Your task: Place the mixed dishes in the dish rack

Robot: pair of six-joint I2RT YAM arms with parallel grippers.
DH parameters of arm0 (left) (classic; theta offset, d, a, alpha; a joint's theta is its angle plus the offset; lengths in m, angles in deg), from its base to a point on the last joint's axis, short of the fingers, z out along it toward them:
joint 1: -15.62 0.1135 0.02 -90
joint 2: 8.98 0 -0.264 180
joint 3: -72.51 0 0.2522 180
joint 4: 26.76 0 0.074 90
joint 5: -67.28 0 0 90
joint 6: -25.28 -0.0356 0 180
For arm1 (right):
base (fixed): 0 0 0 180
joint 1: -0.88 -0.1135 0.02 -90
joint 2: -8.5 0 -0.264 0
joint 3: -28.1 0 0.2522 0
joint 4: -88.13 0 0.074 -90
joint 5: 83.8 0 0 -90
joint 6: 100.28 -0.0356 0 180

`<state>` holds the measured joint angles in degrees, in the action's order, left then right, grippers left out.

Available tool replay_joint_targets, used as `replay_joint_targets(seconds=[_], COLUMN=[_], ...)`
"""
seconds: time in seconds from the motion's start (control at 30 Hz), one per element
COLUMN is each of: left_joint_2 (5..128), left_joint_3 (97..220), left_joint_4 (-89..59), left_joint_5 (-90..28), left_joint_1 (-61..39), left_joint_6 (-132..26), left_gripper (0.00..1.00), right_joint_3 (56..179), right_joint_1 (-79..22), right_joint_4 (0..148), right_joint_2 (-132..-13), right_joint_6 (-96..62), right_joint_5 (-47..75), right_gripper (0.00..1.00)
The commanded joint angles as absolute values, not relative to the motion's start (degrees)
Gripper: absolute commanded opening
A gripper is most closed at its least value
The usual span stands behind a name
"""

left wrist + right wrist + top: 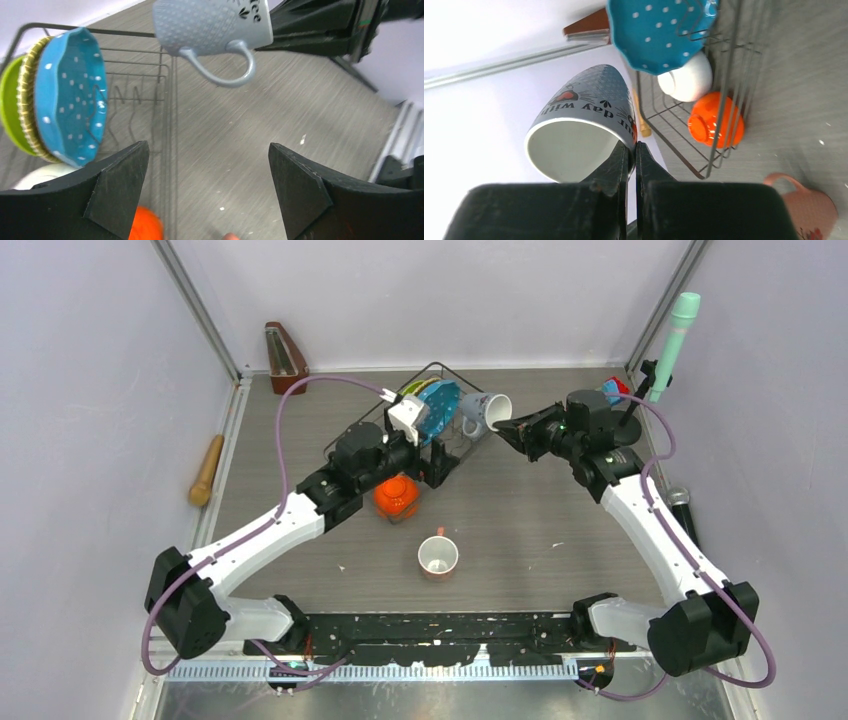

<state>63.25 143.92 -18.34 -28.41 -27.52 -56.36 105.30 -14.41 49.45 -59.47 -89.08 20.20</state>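
My right gripper (631,147) is shut on the rim of the grey mug (584,110) and holds it in the air, mouth toward the wrist, just right of the dish rack (432,375). The white-dotted blue plate (70,95) stands on edge in the rack, with a yellow plate (27,100) and a lime-green plate (10,105) behind it. A white bowl (686,77) sits below them. The orange bowl (397,497) lies at the rack's near end, partly under my left arm. My left gripper (207,150) hovers open and empty beside the rack, below the mug. The pink mug (437,557) stands upright on the table.
A wooden metronome (285,358) stands at the back left and a wooden rolling pin (207,470) lies along the left wall. At the back right are a mint-green cylinder (680,335) and colourful toy blocks (615,390). Walls close in three sides.
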Motion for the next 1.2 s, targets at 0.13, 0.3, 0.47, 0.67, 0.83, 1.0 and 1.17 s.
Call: replay_joint_targets(seconds=[0.13, 0.3, 0.47, 0.67, 0.83, 1.0, 1.17], left_joint_2=[67.41, 67.37, 72.54, 69.55, 70.29, 71.04, 71.87], left_joint_3=[153.86, 148.63, 154.33, 154.11, 155.30, 155.72, 155.00], left_joint_4=[-18.76, -39.01, -42.78, -34.37, -35.15, -36.75, -39.81], left_joint_5=[-41.94, -52.58, -65.09, -60.99, -60.85, -60.58, -60.97], left_joint_1=[-22.56, -18.36, -16.29, -15.94, -15.55, -14.53, -14.27], left_joint_6=[-19.81, 0.56, 9.62, 1.89, 1.29, 1.57, 2.56], left_gripper=[0.89, 0.86, 0.73, 0.63, 0.53, 0.49, 0.22], right_joint_3=[96.32, 96.26, 101.45, 101.83, 99.93, 99.45, 97.47], right_joint_1=[-14.08, -13.57, -13.27, -13.58, -13.94, -14.14, -14.46], right_joint_4=[85.60, 99.75, 118.28, 131.77, 126.07, 118.72, 117.01], right_joint_2=[-55.22, -58.17, -68.79, -74.39, -72.16, -69.68, -68.13], right_joint_6=[-82.51, -82.77, -96.37, -106.13, -100.75, -95.01, -92.54], right_joint_5=[27.49, 35.08, 48.20, 52.66, 53.05, 53.66, 54.21], right_gripper=[0.00, 0.00, 0.00, 0.00, 0.00, 0.00, 0.00])
